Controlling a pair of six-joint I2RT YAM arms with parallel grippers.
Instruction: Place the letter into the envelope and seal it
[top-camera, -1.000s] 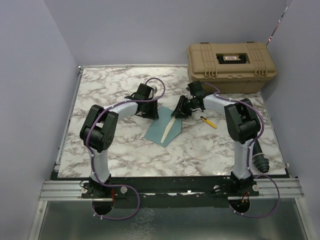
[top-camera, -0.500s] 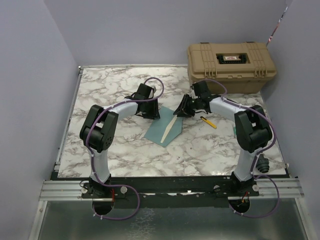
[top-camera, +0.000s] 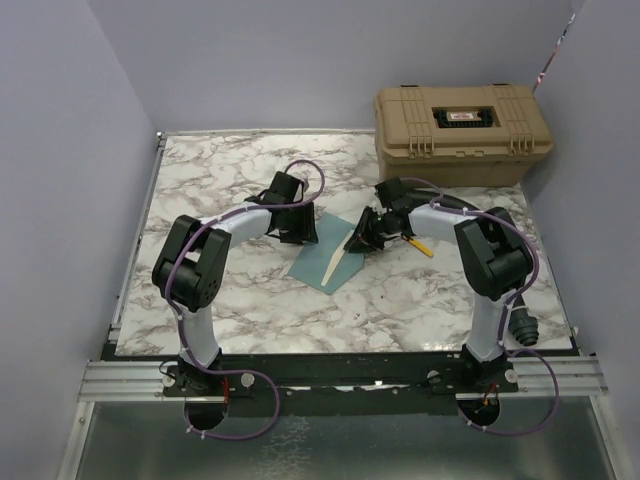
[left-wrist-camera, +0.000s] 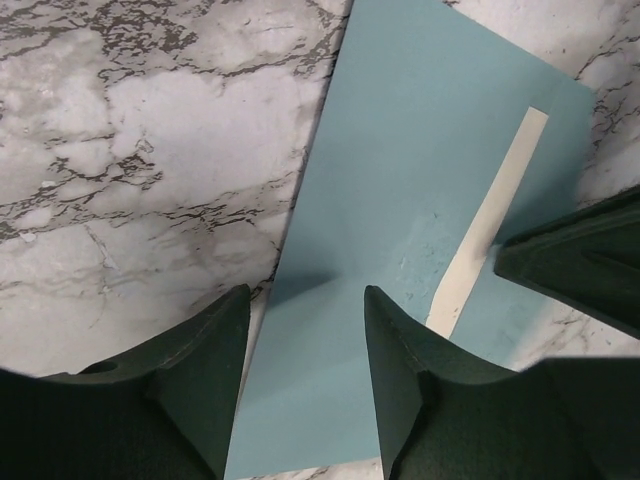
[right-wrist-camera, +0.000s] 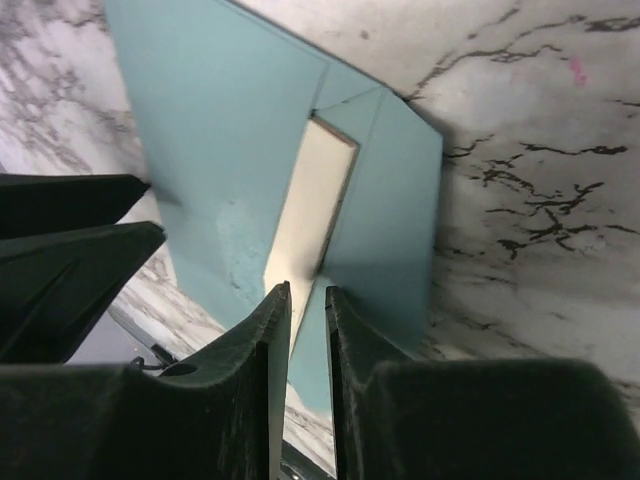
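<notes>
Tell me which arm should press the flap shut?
Right, probably: the right gripper hovers at the flap beside the exposed letter; the left gripper straddles the envelope at its other edge.

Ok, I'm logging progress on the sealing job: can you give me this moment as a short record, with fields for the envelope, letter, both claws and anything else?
envelope: flat on the marble table, flap still open
letter: inside; one cream strip shows beside the flap
left claw: open, straddling an envelope edge
right claw: fingers nearly together over the strip; grip unclear
other: tan case at far right corner; yellow pen right of the envelope
</notes>
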